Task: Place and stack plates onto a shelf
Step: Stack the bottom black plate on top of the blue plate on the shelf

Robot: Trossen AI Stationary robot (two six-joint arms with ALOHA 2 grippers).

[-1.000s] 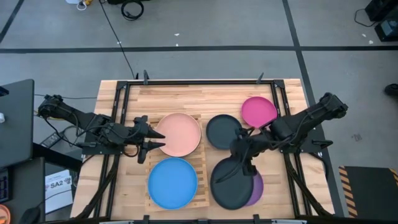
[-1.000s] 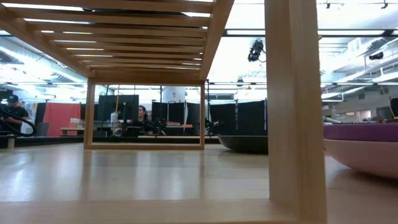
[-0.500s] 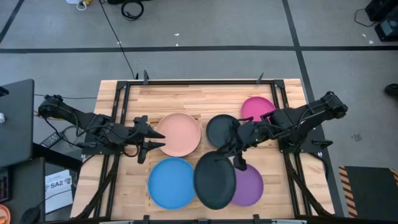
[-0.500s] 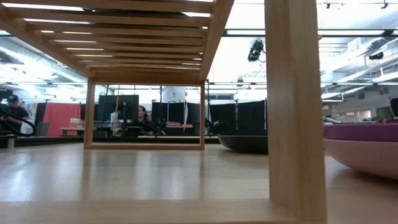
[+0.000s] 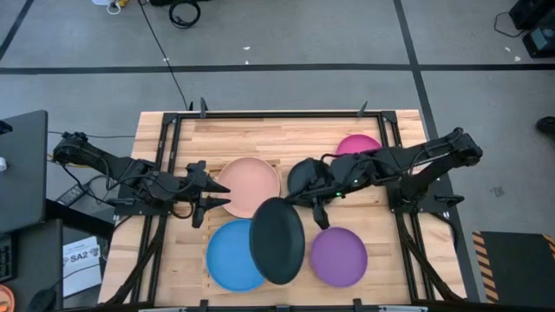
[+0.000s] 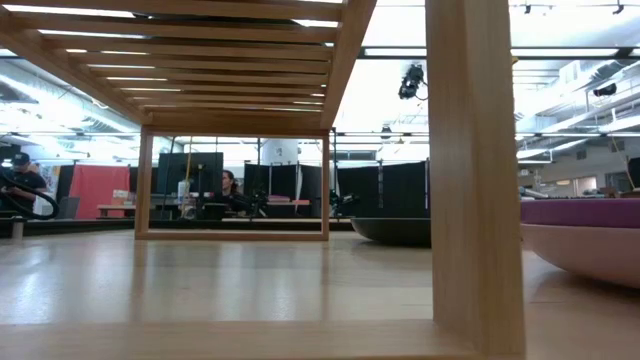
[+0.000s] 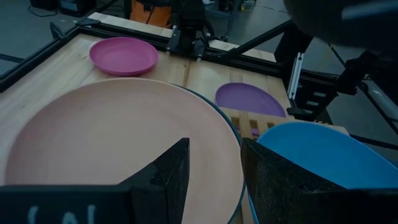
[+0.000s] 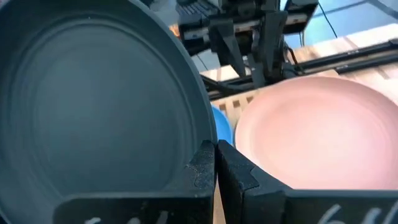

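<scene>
In the high view my right gripper [image 5: 317, 206] is shut on a dark grey plate [image 5: 277, 240], which hangs tilted over the blue plate [image 5: 230, 256] and the slatted shelf [image 7: 249, 118]. The pink plate [image 5: 250, 186] lies on the shelf's far half, with a teal rim [image 7: 237, 140] showing beneath it. My left gripper [image 5: 218, 196] is open at the pink plate's left edge, its fingers above the plate [image 7: 118, 137] without touching. A second dark grey plate [image 5: 305, 178], the magenta plate [image 5: 357, 146] and the purple plate [image 5: 338, 256] lie on the table. My right gripper pinches the dark grey plate's rim [image 8: 207, 144] between its two fingers, at the plate's far right edge [image 5: 305, 211]. The fingers come from the table's right, slanting down. The plate is lifted clear and tilted, and reaches out from the fingers toward the near left.
The black metal frame [image 5: 260, 115] runs along the table's far edge and sides. Bare planks lie along the far side [image 5: 251, 139]. In the low view the shelf's wooden post [image 6: 475, 170] stands close to the camera, and people sit in the room behind.
My right gripper has carried the dark grey plate from above the purple plate toward the table's left, until it hangs over the blue plate. The plate has tipped from nearly flat to tilted. The purple plate is now uncovered. My left arm has kept still.
</scene>
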